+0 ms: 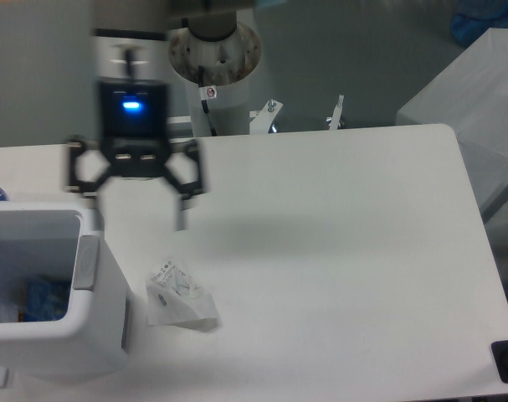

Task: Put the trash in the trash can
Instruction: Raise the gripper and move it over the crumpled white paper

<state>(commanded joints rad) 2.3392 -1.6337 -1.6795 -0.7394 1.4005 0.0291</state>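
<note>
Wrapper [180, 295] lies on the table [337, 251], just right of the bin [61, 335] — not yet binned. I see my gripper [136, 219] above it, jaws spread, empty. Bottle — possibly inside; contents unclear.

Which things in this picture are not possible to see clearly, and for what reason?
- Gripper: motion-blurred; jaws look spread wide with nothing between, finger detail lost.
- Arm above the gripper: cut off by the top edge.
- Trash can: left side cut off by the frame edge; its inside is dim, with only blurry blue and clear shapes, so the bottle cannot be picked out.
- Wrapper: black print too small to read.
</note>
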